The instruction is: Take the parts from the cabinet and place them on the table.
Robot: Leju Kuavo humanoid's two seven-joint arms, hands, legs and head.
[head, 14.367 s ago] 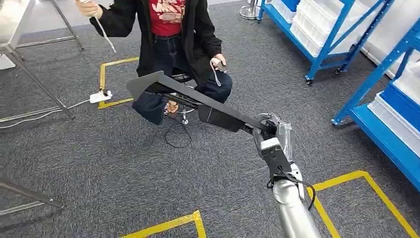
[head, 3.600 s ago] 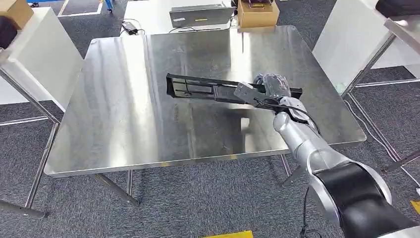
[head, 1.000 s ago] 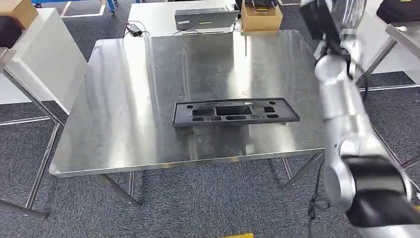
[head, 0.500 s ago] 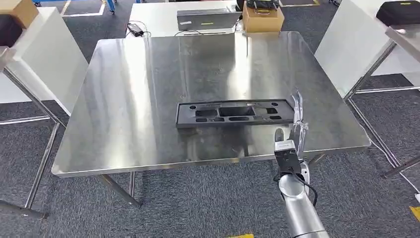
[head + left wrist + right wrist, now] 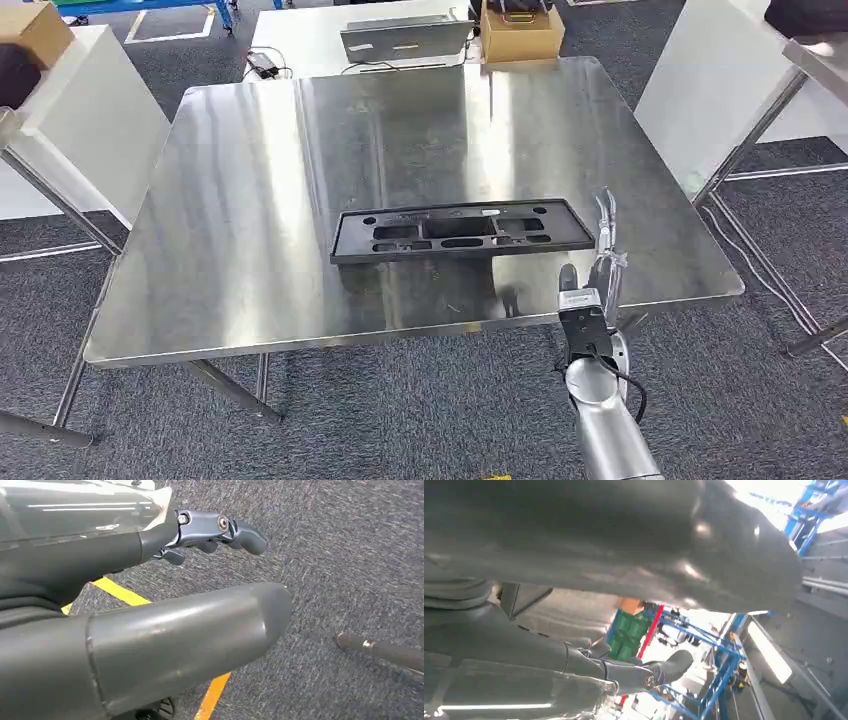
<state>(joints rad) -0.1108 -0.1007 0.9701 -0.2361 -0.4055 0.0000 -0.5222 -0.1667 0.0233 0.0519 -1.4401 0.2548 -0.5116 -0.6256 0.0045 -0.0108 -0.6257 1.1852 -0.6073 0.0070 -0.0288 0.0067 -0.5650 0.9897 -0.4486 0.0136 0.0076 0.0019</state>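
A long black plastic part (image 5: 462, 230) with several cut-outs lies flat on the steel table (image 5: 250, 200), near the front edge and right of the middle. My right hand (image 5: 598, 262), wrapped in clear film, stands upright just off the part's right end at the table's front edge; it holds nothing. In the right wrist view the thumb and the dark fingers (image 5: 639, 672) of my right hand (image 5: 624, 555) are apart with nothing between them. My left hand (image 5: 165, 630) hangs over the grey carpet, fingers (image 5: 220, 527) apart from the thumb, empty.
Behind the steel table a white table carries a grey device (image 5: 405, 35) and a cardboard box (image 5: 518, 30). White tables (image 5: 90, 110) flank the steel table on both sides. Yellow floor tape (image 5: 117, 591) runs under my left hand. Blue racks (image 5: 719, 645) stand in the distance.
The part, carried by my right hand several seconds ago, lies released on the table. My right arm dropped from high on the right to the front edge; the camera shifted slightly.
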